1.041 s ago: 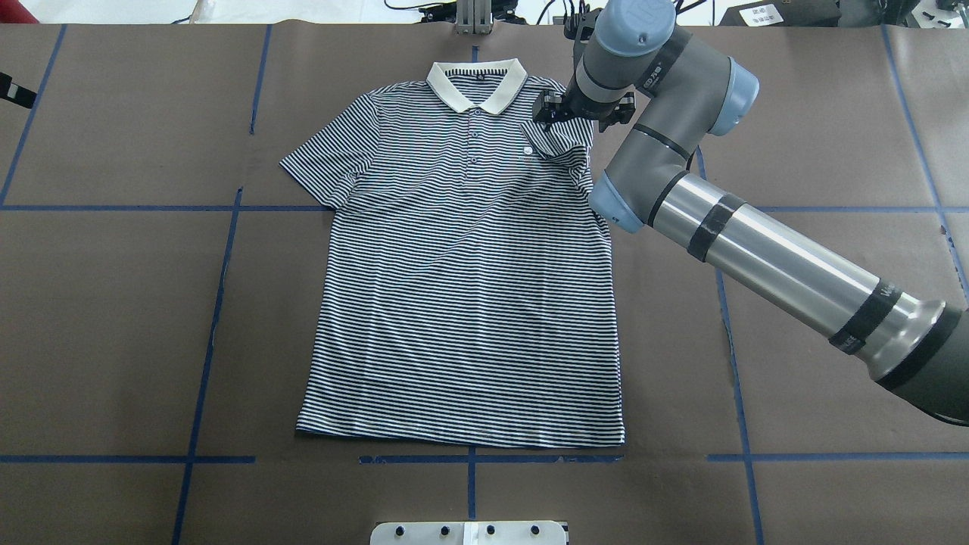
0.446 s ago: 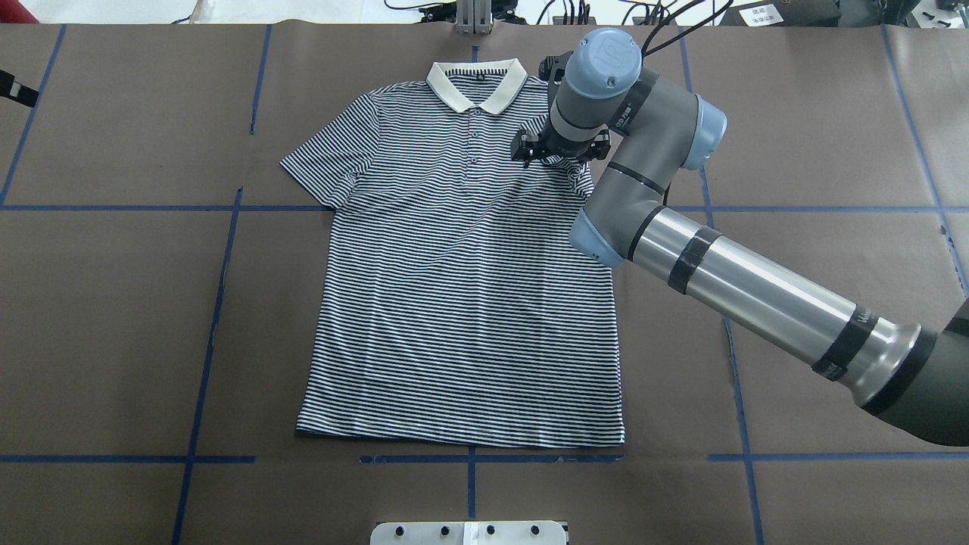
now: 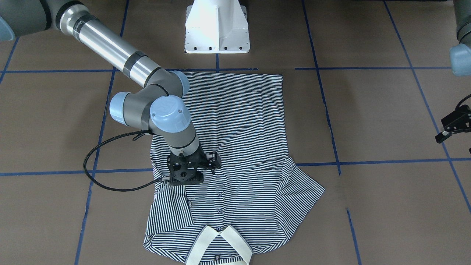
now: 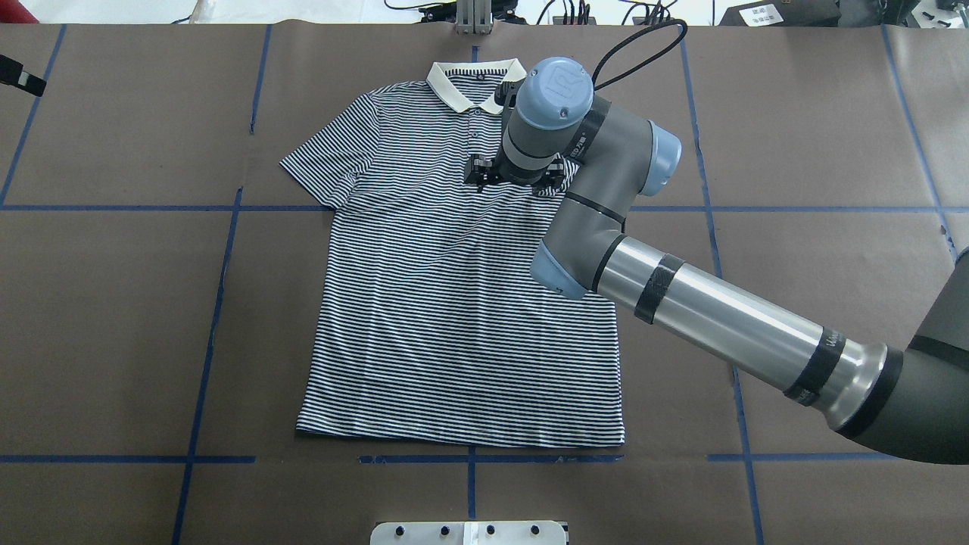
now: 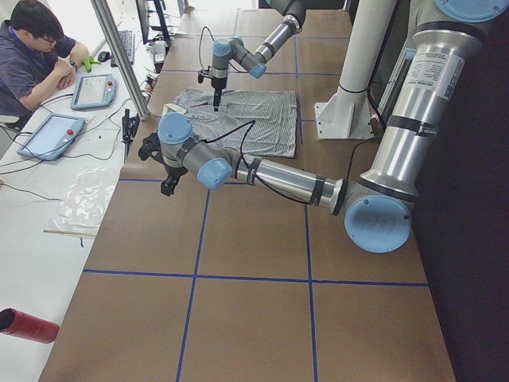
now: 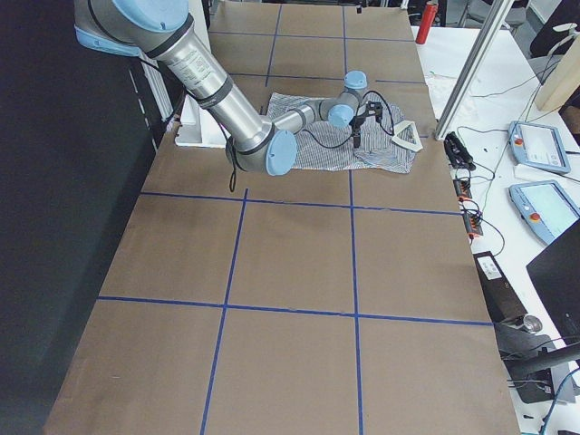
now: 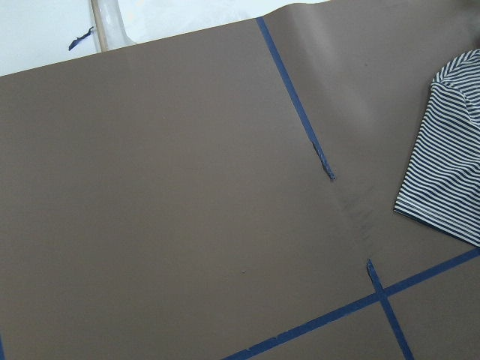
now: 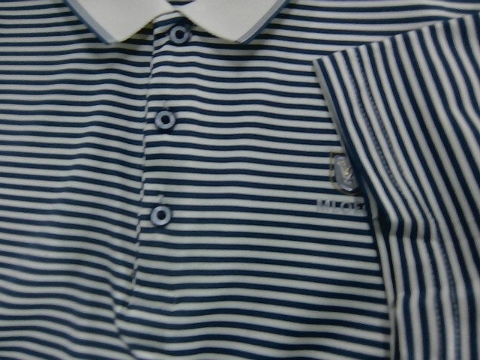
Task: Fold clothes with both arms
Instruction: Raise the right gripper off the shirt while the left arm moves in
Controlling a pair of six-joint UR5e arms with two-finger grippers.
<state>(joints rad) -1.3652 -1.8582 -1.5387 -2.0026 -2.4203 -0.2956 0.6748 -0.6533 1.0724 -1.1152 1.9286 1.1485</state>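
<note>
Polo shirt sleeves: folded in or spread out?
One of each. The sleeve beside the right hand is folded over the chest, its edge reaching the logo; the other sleeve lies spread flat.

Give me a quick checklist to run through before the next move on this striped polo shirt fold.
1. The sleeve on the robot's right folded in: ok; it lies over the chest of the navy-and-white striped polo shirt, beside the small chest logo.
2. The sleeve on the robot's left folded in: not ok; it lies spread on the brown table cover.
3. The right arm's black claw free of cloth: ok; it holds nothing.
4. The left arm's black claw clear of the shirt: ok; it is off to the side.
5. The bottom hem flat: ok.
</note>
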